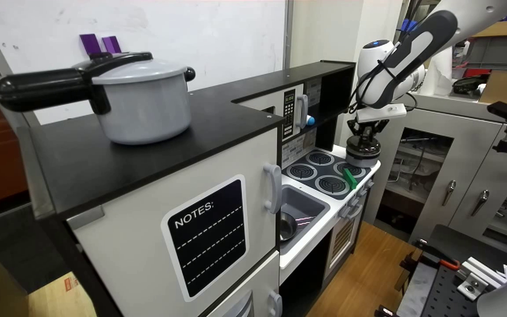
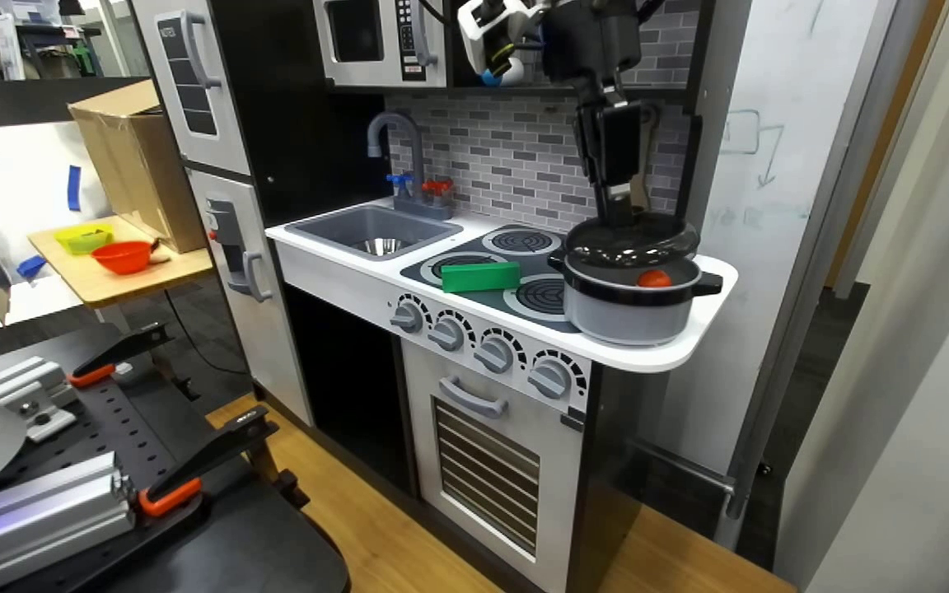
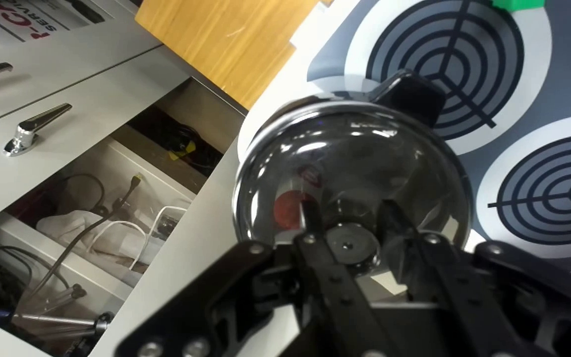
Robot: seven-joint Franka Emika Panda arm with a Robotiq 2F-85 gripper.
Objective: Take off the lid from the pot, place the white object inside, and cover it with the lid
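Grey pot (image 2: pixel 627 315) upright near the end of the toy stove top (image 2: pixel 703 329), its black side handles (image 2: pixel 707 285) clear. Domed glass lid (image 2: pixel 633 245) above it, off its seat: in the exterior view there is a gap along the near rim; whether the far edge touches, cannot tell. Gripper (image 3: pixel 350 215) opening around the lid's central knob (image 3: pixel 352 244), the fingertips partly hidden. Red round thing (image 2: pixel 654 278) shows in that gap, and again through the glass in the wrist view. White object not identified; a pale patch (image 3: pixel 301 187) under the glass may be it, or mere reflection. Step in hand, by my reading: lid handling, though lifting or covering isn't settled here. If covering: centre the dome over the rim, lower level, watch the gap so the red thing isn't pinched, loosen only once the edge seats all round. If lifting: straight up, then sideways, well over the handles. Let down tilted, the glass would likely skate. Farther out: green block (image 2: pixel 481 277) on the burner panel (image 2: pixel 516 305), awkward for any set-down there; metal pan (image 1: pixel 287 226) in the sink (image 1: pixel 310 203); grey pressure cooker (image 1: pixel 145 105) on the cabinet top (image 1: pixel 227 112), apart from this work.
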